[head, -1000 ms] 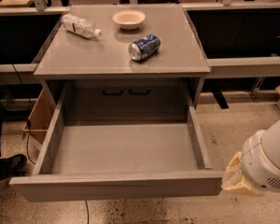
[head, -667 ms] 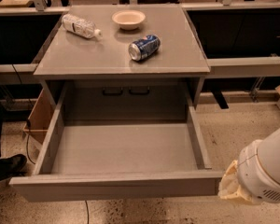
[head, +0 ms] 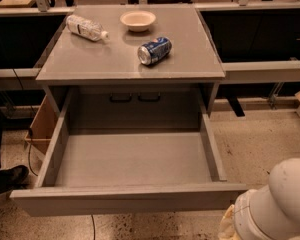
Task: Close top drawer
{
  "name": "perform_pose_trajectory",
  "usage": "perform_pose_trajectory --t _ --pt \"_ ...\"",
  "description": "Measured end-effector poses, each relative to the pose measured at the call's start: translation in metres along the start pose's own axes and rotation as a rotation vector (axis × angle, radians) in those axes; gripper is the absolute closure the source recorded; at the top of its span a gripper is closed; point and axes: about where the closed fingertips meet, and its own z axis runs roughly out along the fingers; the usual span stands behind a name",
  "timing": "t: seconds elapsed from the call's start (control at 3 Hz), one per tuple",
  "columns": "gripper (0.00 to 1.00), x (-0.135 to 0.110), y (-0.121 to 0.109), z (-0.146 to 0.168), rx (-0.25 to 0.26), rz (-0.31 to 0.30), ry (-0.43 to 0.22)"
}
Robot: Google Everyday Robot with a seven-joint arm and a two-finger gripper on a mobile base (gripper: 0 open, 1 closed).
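Note:
The top drawer point(head: 130, 160) of the grey cabinet is pulled far out toward the camera. It is wide, shallow and grey inside, with nothing in it. Its flat front panel point(head: 125, 200) runs across the bottom of the view. A white arm segment point(head: 277, 204) with a cream part at its lower left stands at the bottom right corner, just right of the front panel's right end. The gripper itself is in view at the bottom edge, at the arm's lower left.
On the cabinet top point(head: 90, 59) lie a clear plastic bottle point(head: 86, 27), a cream bowl point(head: 137, 20) and a blue can on its side point(head: 154, 50). A cardboard box point(head: 40, 129) stands left of the drawer. Dark desks flank the cabinet. The floor is speckled.
The white arm has dropped lower in the view and shifted slightly left, nearer the drawer front's right end. The drawer stays open as before.

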Motion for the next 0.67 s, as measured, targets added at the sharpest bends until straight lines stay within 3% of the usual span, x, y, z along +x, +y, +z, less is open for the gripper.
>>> perform_pose_trajectory --t 0.33,0.67 --pt "1.0 -0.003 -0.004 0.046 0.009 -0.021 -0.023" --pt "1.0 -0.011 -0.022 0.073 0.049 -0.038 -0.049"
